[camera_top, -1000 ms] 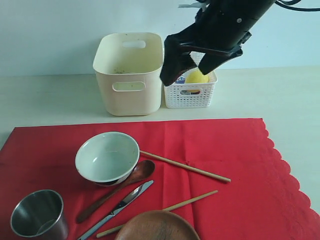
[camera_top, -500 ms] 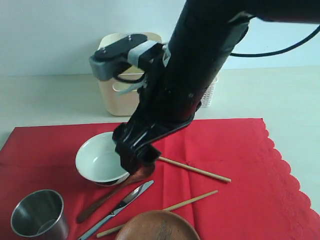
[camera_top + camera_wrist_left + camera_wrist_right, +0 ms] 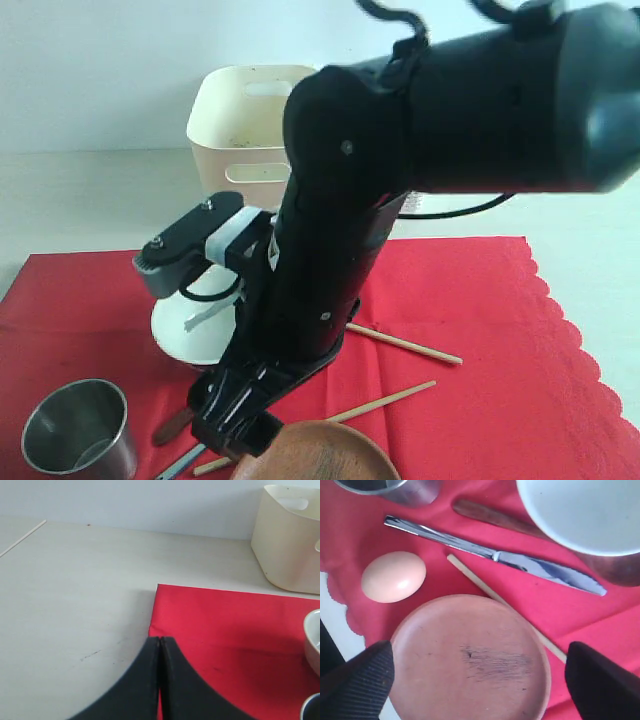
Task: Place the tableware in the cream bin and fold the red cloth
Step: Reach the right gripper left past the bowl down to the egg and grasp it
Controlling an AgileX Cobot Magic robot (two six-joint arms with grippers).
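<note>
The right gripper (image 3: pixel 477 655) hangs low over the near part of the red cloth (image 3: pixel 480 330) with its jaws spread wide and nothing between them. In its wrist view the two black fingers (image 3: pixel 360 680) stand either side of the round brown plate (image 3: pixel 470 660); whether they touch it cannot be told. Just beside the plate lie a pale egg (image 3: pixel 393 576) near the cloth's scalloped edge, one thin wooden chopstick (image 3: pixel 495 595) running under the plate's rim, and the metal knife (image 3: pixel 495 555). Past the knife are the brown wooden spoon (image 3: pixel 490 515), the white bowl (image 3: pixel 580 510) and the steel cup (image 3: pixel 395 487). From the exterior view the arm hides most of the bowl, while the second chopstick (image 3: pixel 405 343) lies clear on the cloth. The cream bin (image 3: pixel 245 120) stands upright on the table (image 3: pixel 75 605) behind the cloth, and none of the tableware is in it. The cloth lies spread flat. The left gripper (image 3: pixel 160 670) is closed with its fingers pressed together, gripping nothing, near the cloth's left edge.
</note>
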